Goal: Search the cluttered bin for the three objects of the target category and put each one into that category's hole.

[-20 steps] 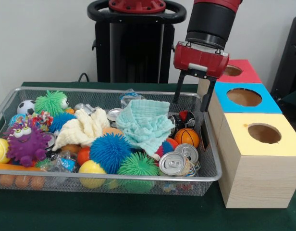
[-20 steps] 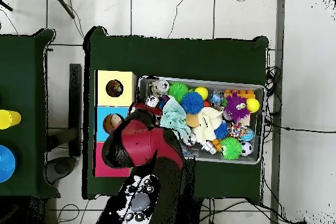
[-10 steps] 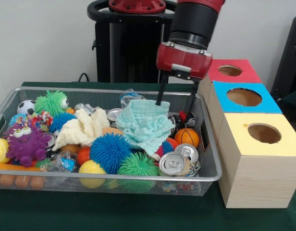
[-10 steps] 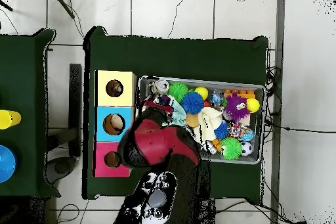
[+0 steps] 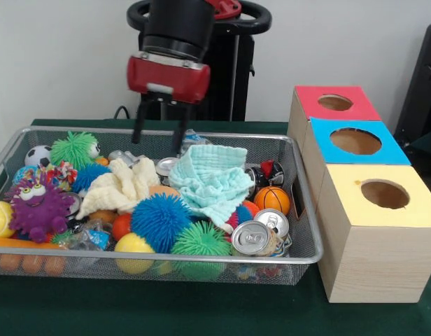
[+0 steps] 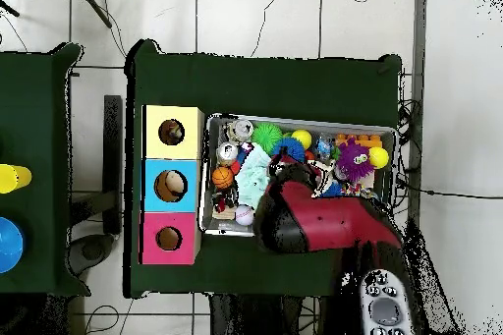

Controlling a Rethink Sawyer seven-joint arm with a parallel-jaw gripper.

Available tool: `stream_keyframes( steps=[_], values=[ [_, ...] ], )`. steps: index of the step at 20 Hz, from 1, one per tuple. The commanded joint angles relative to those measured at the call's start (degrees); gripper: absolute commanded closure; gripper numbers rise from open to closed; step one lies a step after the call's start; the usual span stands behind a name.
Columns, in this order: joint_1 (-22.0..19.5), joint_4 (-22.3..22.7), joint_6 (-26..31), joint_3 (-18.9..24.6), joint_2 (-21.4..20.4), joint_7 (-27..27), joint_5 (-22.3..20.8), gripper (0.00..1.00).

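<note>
The wire mesh bin (image 5: 201, 260) is full of mixed toys and also shows in the overhead view (image 6: 314, 122). One knotted fabric bundle (image 5: 62, 173), white with red and blue patches, lies at the bin's left, next to the soccer ball. No other bundle shows. My gripper (image 5: 159, 142) hangs open and empty above the bin's back middle, over the pale yellow cloth (image 5: 121, 185) and beside the mint cloth (image 5: 212, 175). In the overhead view the arm (image 6: 319, 221) hides it. The yellow-topped box's hole (image 5: 385, 194) is at the right, nearest the camera, and shows from overhead (image 6: 171, 133).
The blue-topped box (image 5: 355, 141) and red-topped box (image 5: 335, 102) stand behind the yellow one. In the bin lie spiky balls (image 5: 159, 220), a purple monster toy (image 5: 37, 206), cans (image 5: 252, 238), a small basketball (image 5: 271, 199) and a soccer ball (image 5: 38, 155).
My gripper has swung from the bin's right end beside the boxes leftward along the back of the bin. It stays open and empty. The bin's contents have not moved.
</note>
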Motion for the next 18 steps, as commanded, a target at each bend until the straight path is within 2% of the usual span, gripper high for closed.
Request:
stream_keyframes(
  steps=[1,4,6,10,18],
  values=[
    [-8.4,8.2,12.1,17.6,-4.3,-19.7,-5.8,0.0],
    [-10.8,8.0,14.0,19.9,-3.3,-19.0,-5.7,0.0],
    [-10.8,7.4,14.6,19.6,-2.5,-16.5,-5.6,0.0],
    [-12.9,7.6,16.2,21.8,-1.0,-15.6,-5.8,0.0],
    [-14.6,7.4,13.3,23.9,1.6,-13.2,-9.5,0.0]
  ],
)
